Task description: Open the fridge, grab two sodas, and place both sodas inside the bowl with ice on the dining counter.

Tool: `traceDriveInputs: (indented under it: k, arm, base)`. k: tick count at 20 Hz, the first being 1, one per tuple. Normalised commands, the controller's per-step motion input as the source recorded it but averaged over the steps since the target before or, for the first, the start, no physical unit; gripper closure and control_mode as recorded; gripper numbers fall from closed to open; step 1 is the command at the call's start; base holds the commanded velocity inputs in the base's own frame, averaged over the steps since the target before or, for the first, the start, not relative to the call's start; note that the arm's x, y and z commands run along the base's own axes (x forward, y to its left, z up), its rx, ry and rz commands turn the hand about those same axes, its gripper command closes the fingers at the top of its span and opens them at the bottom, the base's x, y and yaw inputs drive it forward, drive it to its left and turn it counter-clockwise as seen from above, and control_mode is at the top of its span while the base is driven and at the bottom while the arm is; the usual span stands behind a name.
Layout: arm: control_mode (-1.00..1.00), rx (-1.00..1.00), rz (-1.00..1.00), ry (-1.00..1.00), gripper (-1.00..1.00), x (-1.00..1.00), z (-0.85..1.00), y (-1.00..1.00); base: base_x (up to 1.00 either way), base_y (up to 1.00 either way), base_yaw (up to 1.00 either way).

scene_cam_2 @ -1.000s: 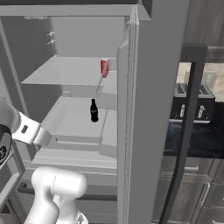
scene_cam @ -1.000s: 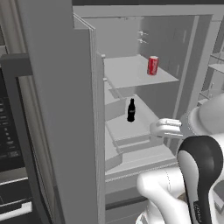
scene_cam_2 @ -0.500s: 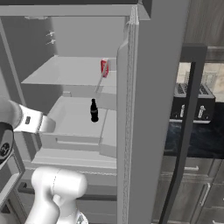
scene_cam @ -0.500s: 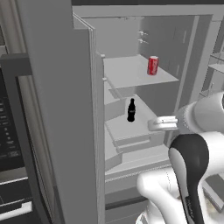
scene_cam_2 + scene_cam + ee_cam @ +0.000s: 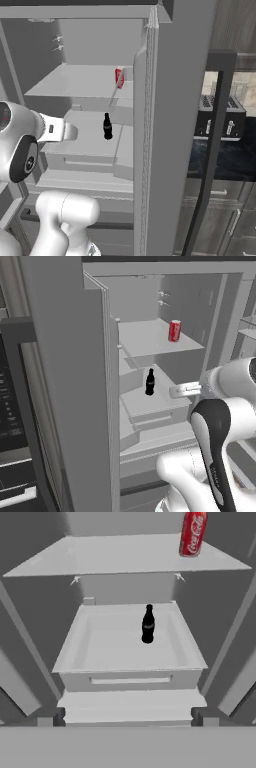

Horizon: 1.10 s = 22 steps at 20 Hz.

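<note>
Two sodas, red can [image 5: 192, 533] above bottle [image 5: 147, 624]; toaster [image 5: 217, 115] rightward.

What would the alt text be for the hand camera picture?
Open grey fridge interior: a small dark slim-necked bottle stands upright on the middle white shelf, and a red can with white lettering stands on the shelf above, toward its right.

A kitchen: an open fridge [image 5: 70, 381] with white shelves, a toaster [image 5: 219, 116] on a dark counter [image 5: 225, 157].
</note>
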Motion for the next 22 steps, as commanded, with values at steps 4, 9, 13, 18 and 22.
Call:
traceDriveInputs:
  k: [4,9,13,18,22]
  arm:
    - [-1.0,0.0,0.1,-0.14,-1.0,0.28,-0.49,-0.15]
    - [-1.0,0.0,0.02,-0.11,-1.0,0.23,-0.52,0.0]
    - [-1.0,0.0,0.0,-0.06,-1.0,0.28,-0.44,0.0]
    - [-1.0,0.0,0.0,-0.06,-1.0,0.32,-0.44,0.0]
    - [-1.0,0.0,0.0,-0.08,-1.0,0.35,-0.52,0.0]
  base:
    - [0.0,0.0,0.0]
    - [0.0,0.0,0.0]
    - [0.0,0.0,0.0]
    - [0.0,0.0,0.0]
    - [0.0,0.0,0.0]
